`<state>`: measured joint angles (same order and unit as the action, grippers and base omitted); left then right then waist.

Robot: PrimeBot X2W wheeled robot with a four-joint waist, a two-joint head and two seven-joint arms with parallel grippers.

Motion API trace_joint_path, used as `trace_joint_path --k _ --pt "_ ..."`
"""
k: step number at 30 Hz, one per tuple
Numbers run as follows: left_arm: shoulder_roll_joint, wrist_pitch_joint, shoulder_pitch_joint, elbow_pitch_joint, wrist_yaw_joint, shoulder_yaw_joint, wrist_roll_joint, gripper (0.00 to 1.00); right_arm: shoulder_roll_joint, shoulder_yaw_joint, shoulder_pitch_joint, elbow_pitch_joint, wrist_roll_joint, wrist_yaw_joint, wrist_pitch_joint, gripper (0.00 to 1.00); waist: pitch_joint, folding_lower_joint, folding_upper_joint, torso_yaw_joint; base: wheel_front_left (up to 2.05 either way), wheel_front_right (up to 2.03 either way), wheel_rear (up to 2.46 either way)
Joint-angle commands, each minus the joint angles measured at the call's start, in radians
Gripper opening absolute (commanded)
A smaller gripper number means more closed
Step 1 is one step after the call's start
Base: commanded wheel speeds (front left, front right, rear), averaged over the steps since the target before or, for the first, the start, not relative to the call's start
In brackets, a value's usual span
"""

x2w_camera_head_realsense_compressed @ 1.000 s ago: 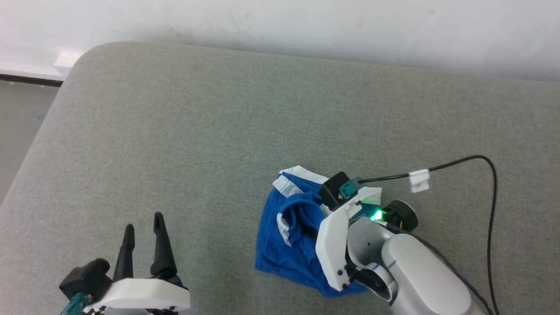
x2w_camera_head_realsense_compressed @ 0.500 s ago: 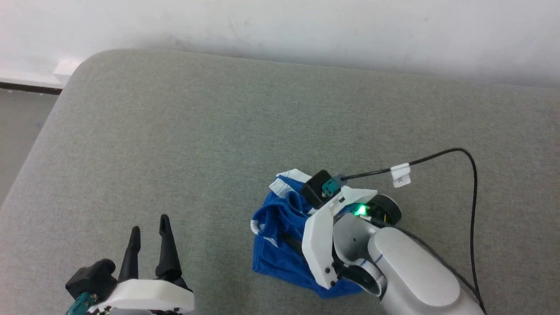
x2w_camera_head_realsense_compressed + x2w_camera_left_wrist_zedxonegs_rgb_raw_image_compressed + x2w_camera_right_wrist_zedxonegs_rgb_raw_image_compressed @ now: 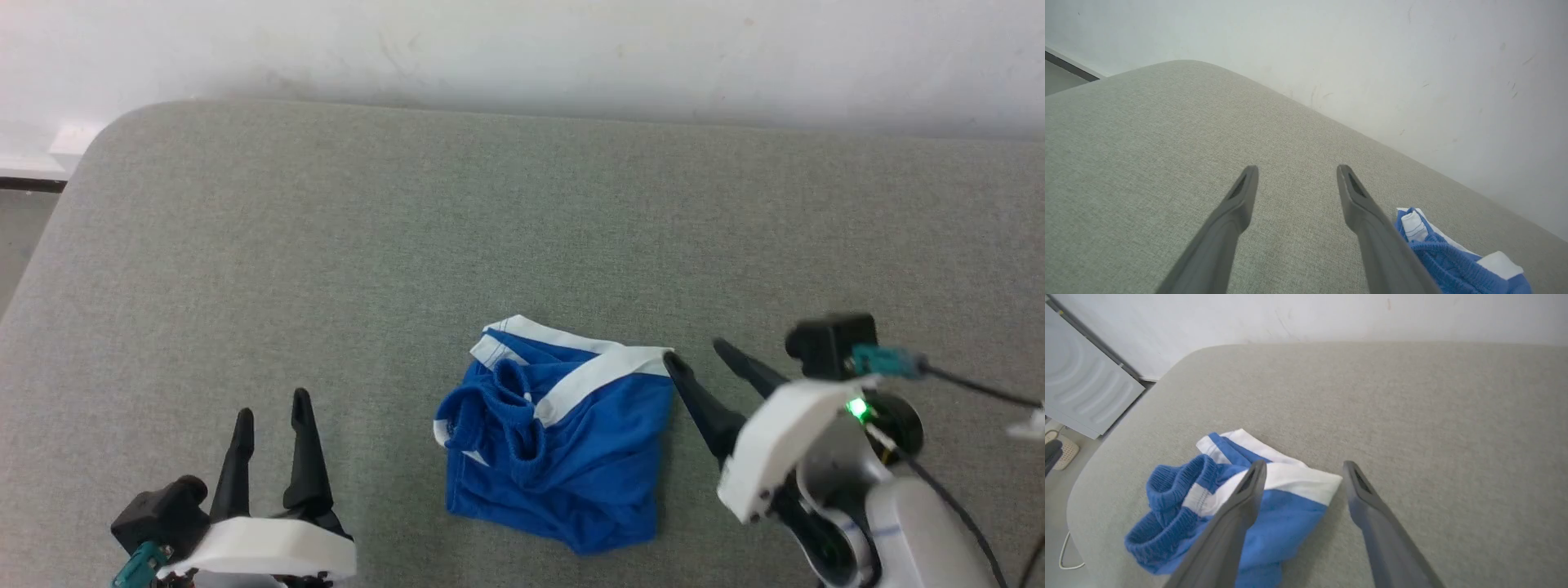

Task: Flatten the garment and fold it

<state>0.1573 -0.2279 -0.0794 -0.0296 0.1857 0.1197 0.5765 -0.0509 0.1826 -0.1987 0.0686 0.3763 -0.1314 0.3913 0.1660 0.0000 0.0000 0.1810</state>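
The garment (image 3: 555, 437), bright blue shorts with white stripes, lies bunched on the grey cushion (image 3: 408, 229), its ribbed waistband curled up at the left. My right gripper (image 3: 692, 349) stands open just right of the garment's white-striped corner, holding nothing. In the right wrist view the garment (image 3: 1286, 514) lies left of and under my right gripper (image 3: 1304, 467), whose fingers are apart. My left gripper (image 3: 271, 408) is open at the lower left, well clear of the cloth. In the left wrist view my left gripper (image 3: 1296, 171) is spread over bare cushion, with the garment (image 3: 1449, 261) at the lower right.
A white wall (image 3: 522, 49) runs behind the cushion's far edge. The cushion's rounded left corner (image 3: 90, 155) drops to the floor. A black cable (image 3: 971, 392) trails from the right wrist. A white ribbed panel (image 3: 1081, 392) stands beyond the cushion's left end.
My right gripper has opened, let go of the garment and drawn back to the right. The garment now lies uncovered on the cushion. The head view has shifted slightly.
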Motion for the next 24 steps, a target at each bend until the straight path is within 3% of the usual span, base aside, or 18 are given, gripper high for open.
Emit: trace_joint_path --k 1,6,12,24 --pt "0.006 0.0 0.001 -0.007 0.001 0.003 -0.01 1.0 0.001 -0.021 0.063 -0.044 0.007 0.001 -0.002 1.0 0.011 0.0 0.0 -0.008 0.0 0.0 0.0" --pt "0.009 0.001 0.003 -0.007 0.0 0.009 -0.013 1.0 0.001 -0.031 0.18 -0.112 0.066 0.001 0.012 1.0 0.022 0.0 0.0 -0.02 0.0 0.0 0.0" --pt "0.007 0.002 0.015 -0.002 -0.004 0.02 -0.014 1.0 0.001 0.002 0.188 -0.099 0.082 0.001 0.019 1.0 0.03 0.0 0.0 -0.015 0.0 0.0 0.0" --pt "0.001 0.001 0.037 0.029 -0.017 0.036 -0.004 1.0 0.001 0.04 0.107 0.049 0.099 0.001 0.05 1.0 0.042 0.0 0.0 0.041 0.0 0.0 0.0"
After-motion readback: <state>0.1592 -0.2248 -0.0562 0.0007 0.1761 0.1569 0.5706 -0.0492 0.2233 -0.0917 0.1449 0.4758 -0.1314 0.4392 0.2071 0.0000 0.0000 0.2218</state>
